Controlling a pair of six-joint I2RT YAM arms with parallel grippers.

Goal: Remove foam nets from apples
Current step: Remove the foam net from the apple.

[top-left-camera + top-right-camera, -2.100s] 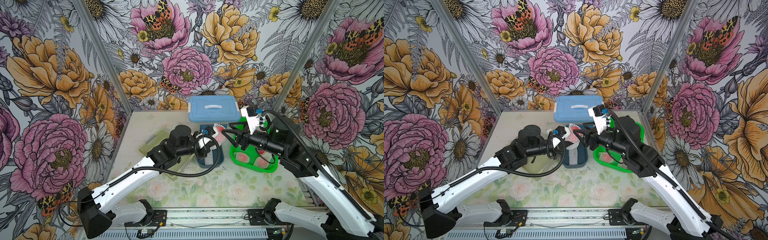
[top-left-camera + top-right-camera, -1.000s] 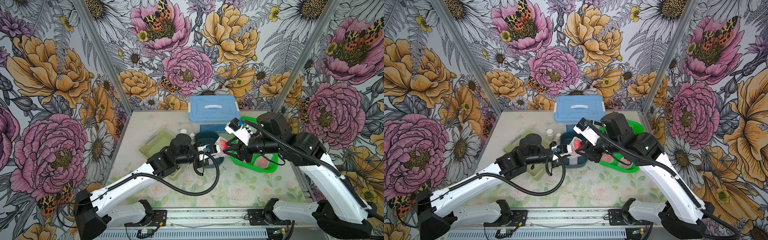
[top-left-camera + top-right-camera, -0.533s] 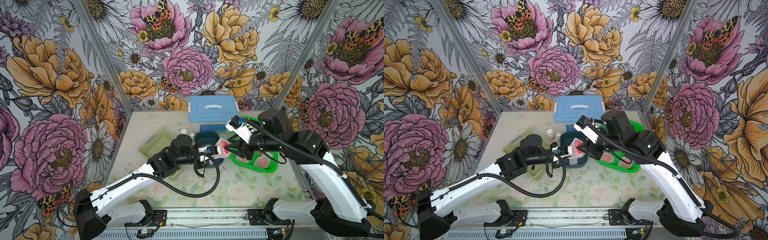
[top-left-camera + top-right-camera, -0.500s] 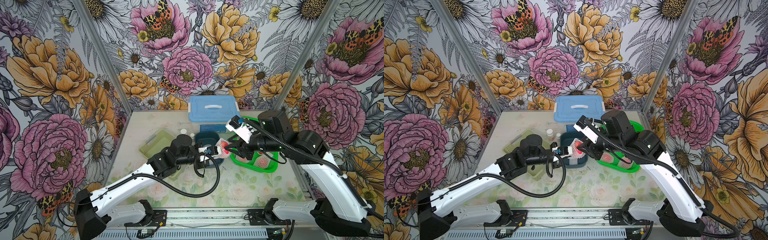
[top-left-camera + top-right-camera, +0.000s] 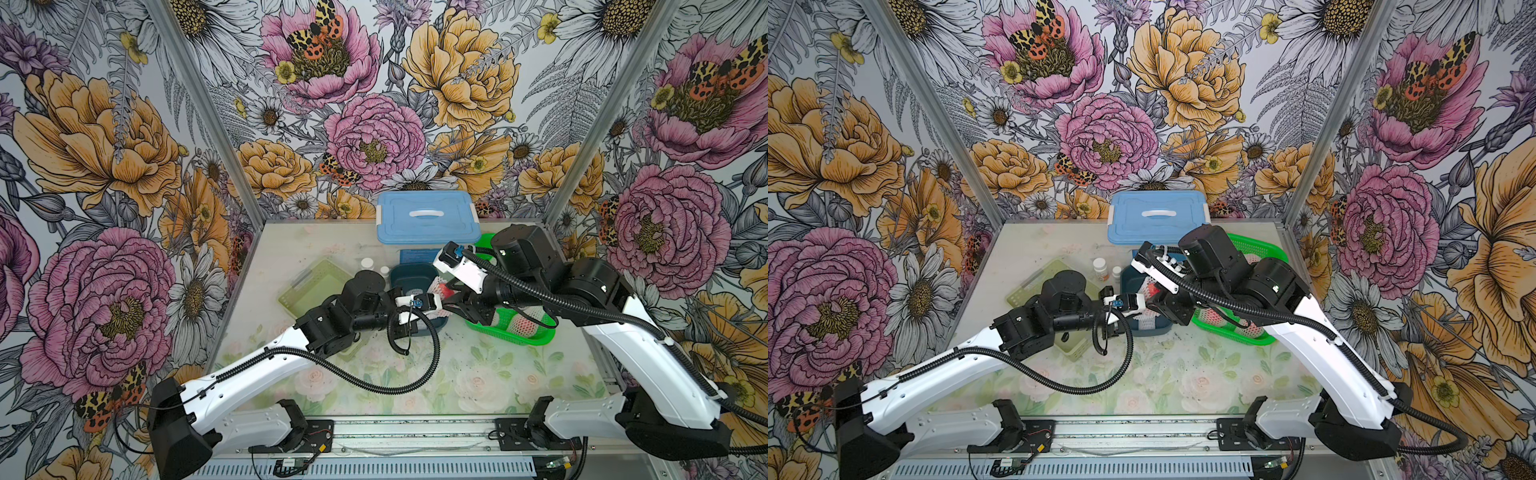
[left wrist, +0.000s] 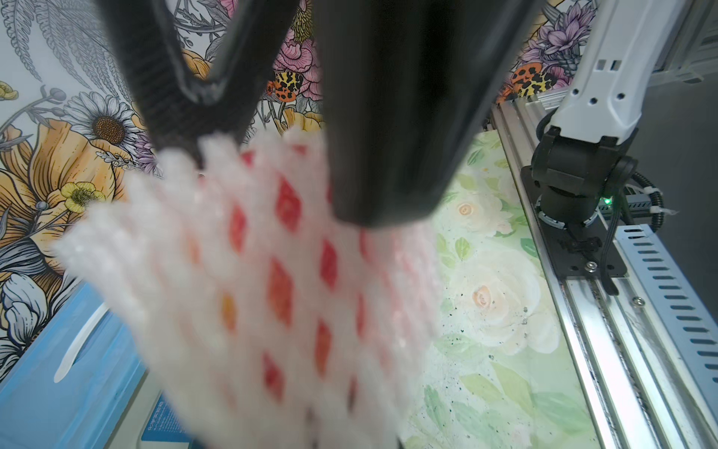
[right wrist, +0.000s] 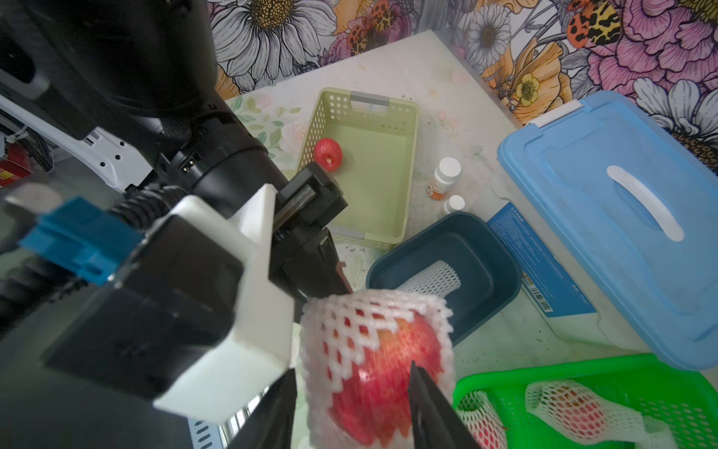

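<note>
A red apple half sleeved in a white foam net hangs between my two grippers over the dark blue bin. In both top views the netted apple is at table centre. My left gripper is shut on the net's rim; in its own wrist view the foam net hides its fingers. My right gripper straddles the apple's bare end, one finger on each side. An empty foam net lies in the bin. A bare apple sits in the pale green basket.
A bright green basket on the right holds at least three netted apples. A blue lidded box stands behind the bin. Two white pill bottles stand between bin and pale basket.
Over two seconds both arms came down toward the table's front with the netted apple between them. In the last half second the left has barely moved, while the right has kept moving.
</note>
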